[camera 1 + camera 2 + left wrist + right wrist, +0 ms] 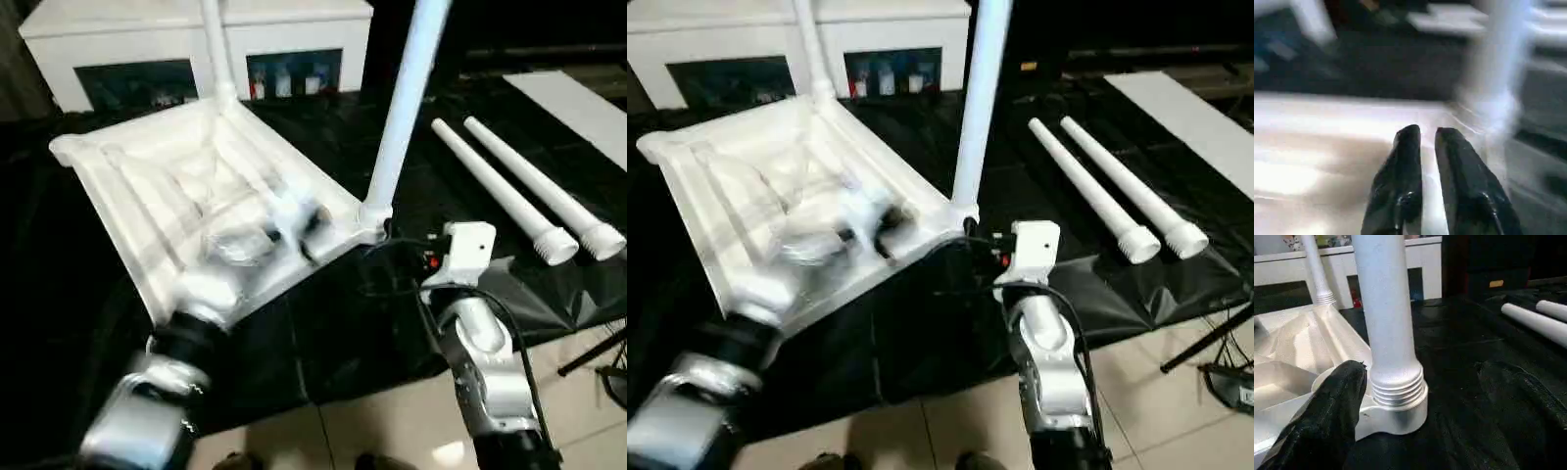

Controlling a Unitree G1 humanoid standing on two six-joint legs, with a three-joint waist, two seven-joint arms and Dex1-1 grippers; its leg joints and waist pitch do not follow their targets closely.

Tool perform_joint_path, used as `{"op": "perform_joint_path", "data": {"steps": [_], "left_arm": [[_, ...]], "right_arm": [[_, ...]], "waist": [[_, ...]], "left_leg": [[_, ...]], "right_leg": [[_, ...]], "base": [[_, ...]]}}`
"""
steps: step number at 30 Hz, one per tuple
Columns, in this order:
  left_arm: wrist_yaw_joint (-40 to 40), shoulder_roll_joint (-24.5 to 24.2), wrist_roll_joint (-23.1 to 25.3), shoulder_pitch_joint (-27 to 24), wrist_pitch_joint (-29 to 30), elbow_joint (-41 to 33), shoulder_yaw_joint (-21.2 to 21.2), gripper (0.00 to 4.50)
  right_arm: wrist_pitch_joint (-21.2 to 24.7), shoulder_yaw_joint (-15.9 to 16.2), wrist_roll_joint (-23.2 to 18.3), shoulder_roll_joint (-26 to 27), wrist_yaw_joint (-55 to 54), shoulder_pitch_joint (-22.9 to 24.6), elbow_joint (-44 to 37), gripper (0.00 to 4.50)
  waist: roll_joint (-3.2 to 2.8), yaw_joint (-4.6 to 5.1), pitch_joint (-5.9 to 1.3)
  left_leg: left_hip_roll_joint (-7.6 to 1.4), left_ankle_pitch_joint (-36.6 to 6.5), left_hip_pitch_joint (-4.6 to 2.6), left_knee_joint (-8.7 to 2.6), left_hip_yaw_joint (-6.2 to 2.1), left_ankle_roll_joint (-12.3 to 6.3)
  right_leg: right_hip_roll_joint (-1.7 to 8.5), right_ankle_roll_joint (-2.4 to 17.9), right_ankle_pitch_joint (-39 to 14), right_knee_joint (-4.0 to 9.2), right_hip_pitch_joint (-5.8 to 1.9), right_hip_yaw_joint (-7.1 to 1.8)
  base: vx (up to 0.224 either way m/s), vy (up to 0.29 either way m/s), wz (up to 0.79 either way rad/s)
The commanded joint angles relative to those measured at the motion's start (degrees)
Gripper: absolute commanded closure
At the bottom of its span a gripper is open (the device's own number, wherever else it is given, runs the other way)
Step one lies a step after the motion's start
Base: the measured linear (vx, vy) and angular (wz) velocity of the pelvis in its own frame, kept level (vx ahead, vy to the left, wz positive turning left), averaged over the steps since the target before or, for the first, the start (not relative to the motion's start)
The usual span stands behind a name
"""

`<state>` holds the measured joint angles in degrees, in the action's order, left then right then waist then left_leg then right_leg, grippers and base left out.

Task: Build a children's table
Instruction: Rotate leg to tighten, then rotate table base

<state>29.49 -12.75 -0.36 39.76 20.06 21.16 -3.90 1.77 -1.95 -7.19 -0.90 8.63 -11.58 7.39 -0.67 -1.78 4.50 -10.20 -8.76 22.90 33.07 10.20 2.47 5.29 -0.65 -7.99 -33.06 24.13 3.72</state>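
Note:
The children's table lies upside down and tilted on black cloth, its white ribbed tabletop [147, 186] facing up. One leg [216, 44] stands in the far corner socket. Another leg [404, 108] stands in the near right socket [1396, 413]. Two loose legs [495, 186] [549, 191] lie side by side to the right. My left gripper [1427, 134] hovers over the tabletop's underside near its rim, the fingers a narrow gap apart with nothing between them. My right gripper [1420, 369] stands wide open, one finger on each side of the near leg's threaded base, not clamping it.
A white cabinet [59, 49] with dark glass doors stands behind the tabletop. A flat white board [578, 103] lies at the far right. The black cloth [333, 323] ends at a tiled floor [392, 421], where a stand's dark foot [598, 352] reaches in.

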Motion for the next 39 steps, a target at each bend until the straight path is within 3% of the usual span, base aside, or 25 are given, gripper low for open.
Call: {"op": "perform_joint_path", "data": {"steps": [1, 4, 6, 8, 9, 10, 11, 13, 17, 23, 26, 28, 31, 33, 35, 39], "left_arm": [[-0.51, -2.48, 0.47, -0.25, 1.86, -2.01, 1.9, 3.46], [0.45, -6.74, 1.78, -0.49, 3.1, -3.07, 2.64, 3.4], [1.92, -13.4, 3.43, -0.87, 5.33, -3.41, 3.22, 3.4], [1.79, -17.04, 5.11, -0.97, 6.37, -2.79, 3.53, 3.4], [0.02, -21.18, 7.64, -0.71, 7.52, -0.34, 4.24, 3.4], [-0.1, -21.43, 7.8, -0.7, 7.59, -0.18, 4.28, 3.4], [-2.47, -23.72, 9.24, -0.46, 7.34, 2.22, 5.18, 3.4], [-4.97, -26.17, 10.8, -0.41, 7.15, 4.87, 5.86, 3.4], [-5.92, -32.39, 15.72, -3.47, 7.31, 9.54, 2.28, 3.4], [-3.06, -34.14, 18.13, -6.39, 10.83, 9.06, -1.15, 3.4], [0.47, -32.46, 15.89, -8.13, 10.69, 9.04, -1.53, 3.4], [2.29, -31.7, 14.73, -8.88, 11.59, 7.76, -1.92, 3.4], [6.19, -30.01, 12.87, -11.15, 14.15, 3.5, -3.84, 3.4], [7.31, -28.9, 12.09, -12.0, 14.96, 1.81, -4.61, 3.4], [8.58, -28.28, 11.43, -12.44, 15.58, 0.55, -5.37, 3.4], [13.35, -28.38, 10.89, -14.16, 15.38, -2.52, -7.67, 3.4]], "right_arm": [[1.88, 0.04, -0.01, -0.68, 0.15, -0.49, -0.84, 0.5], [3.75, 0.58, 0.08, -1.52, 1.17, -1.27, -0.08, 0.5], [5.63, 1.0, 0.43, -2.45, 1.76, -2.36, 1.43, 0.5], [6.42, 1.06, 0.56, -2.81, 2.06, -3.04, 2.63, 0.5], [6.81, 1.18, 1.45, -3.3, 1.86, -4.32, 4.86, 0.5], [6.84, 1.18, 1.51, -3.33, 1.85, -4.4, 4.99, 0.5], [7.61, 1.49, 2.04, -3.63, 1.96, -5.47, 6.39, 0.5], [8.23, 1.73, 2.42, -3.81, 1.92, -6.61, 7.58, 0.5], [10.68, 2.66, 2.31, -3.98, 2.91, -8.26, 8.53, 0.5], [10.89, 3.0, 2.48, -3.8, 3.08, -9.21, 10.15, 0.5], [10.93, 3.3, 2.81, -3.6, 3.35, -9.6, 11.05, 0.5], [11.07, 3.43, 2.88, -3.53, 3.42, -9.72, 11.3, 0.5], [12.37, 3.95, 3.55, -3.44, 3.0, -9.86, 11.94, 0.5], [13.85, 4.52, 4.47, -3.58, 2.35, -9.86, 12.55, 0.5], [15.09, 5.17, 5.01, -3.76, 2.62, -9.87, 13.57, 0.5], [14.48, 6.22, 3.46, -3.78, 7.09, -10.34, 15.61, 0.5]], "waist": [[-0.42, -0.27, -4.34], [-0.6, -0.44, -4.43], [-0.62, -0.36, -4.55], [-0.83, -0.12, -4.52], [-0.73, -0.21, -4.38], [-0.86, -0.22, -4.38], [-0.79, -0.03, -4.41], [-0.94, -0.12, -4.45], [-1.3, -0.39, -4.58], [-1.18, -1.05, -4.45], [-1.07, -1.15, -4.26], [-1.08, -1.21, -4.2], [-0.99, -1.15, -4.13], [-0.97, -1.2, -4.04], [-0.93, -1.09, -3.97], [-0.95, -1.15, -3.92]], "left_leg": [[-2.26, -23.54, -1.73, -4.42, -1.01, -0.18], [-2.35, -22.48, -1.79, -4.5, -1.12, 0.44], [-2.3, -21.62, -1.73, -4.5, -1.17, 0.77], [-2.24, -20.69, -1.57, -4.59, -1.19, 1.16], [-2.3, -21.25, -2.11, -4.47, -0.97, 1.53], [-2.21, -21.59, -2.25, -4.38, -0.97, 1.76], [-2.06, -21.07, -1.85, -4.39, -1.0, 1.9], [-2.08, -20.46, -2.08, -4.31, -0.97, 2.15], [-2.27, -19.17, -2.28, -4.34, -1.06, 2.56], [-2.33, -19.68, -2.42, -4.41, -0.92, 3.15], [-2.29, -21.74, -2.31, -4.57, -1.07, 3.72], [-2.34, -23.26, -2.63, -4.55, -1.06, 3.93], [-2.49, -23.39, -2.3, -4.74, -1.24, 3.96], [-2.44, -23.91, -2.55, -4.66, -1.09, 3.88], [-2.33, -23.91, -2.16, -4.77, -1.19, 3.86], [-2.35, -25.07, -2.39, -4.71, -1.29, 3.57]], "right_leg": [[2.47, 9.83, -21.08, 4.35, -2.14, -1.95], [2.27, 10.14, -18.59, 3.74, -2.22, -2.02], [2.24, 10.33, -17.1, 3.31, -2.3, -2.05], [2.2, 10.31, -15.89, 3.07, -2.47, -2.08], [2.15, 10.61, -15.58, 3.23, -1.94, -2.2], [2.12, 10.88, -15.73, 3.11, -1.79, -2.21], [2.25, 11.0, -15.33, 3.02, -2.26, -2.25], [2.3, 11.0, -14.47, 2.91, -2.14, -2.32], [2.15, 11.35, -11.04, 2.46, -2.06, -2.31], [2.44, 12.08, -11.21, 2.42, -2.01, -2.48], [2.7, 11.55, -14.41, 2.72, -2.0, -2.55], [2.67, 11.36, -15.77, 3.02, -1.67, -2.59], [2.81, 11.23, -16.44, 2.96, -1.93, -2.59], [2.66, 11.32, -17.07, 3.19, -1.59, -2.65], [2.66, 11.14, -17.47, 3.1, -1.9, -2.59], [2.77, 10.5, -19.43, 3.47, -1.73, -2.6]], "base": [[0.0, 0.0, 0.0], [0.0, 0.0, 0.0], [0.0, 0.0, 0.0], [0.0, 0.0, 0.0], [0.0, 0.0, 0.0], [0.0, 0.0, 0.0], [0.0, 0.0, 0.0], [0.0, 0.0, 0.0], [0.0, 0.0, 0.0], [0.0, 0.0, 0.0], [0.0, 0.0, 0.0], [0.0, 0.0, 0.0], [0.0, 0.0, 0.0], [0.0, 0.0, 0.0], [0.0, 0.0, 0.0], [0.0, 0.0, 0.0]]}}
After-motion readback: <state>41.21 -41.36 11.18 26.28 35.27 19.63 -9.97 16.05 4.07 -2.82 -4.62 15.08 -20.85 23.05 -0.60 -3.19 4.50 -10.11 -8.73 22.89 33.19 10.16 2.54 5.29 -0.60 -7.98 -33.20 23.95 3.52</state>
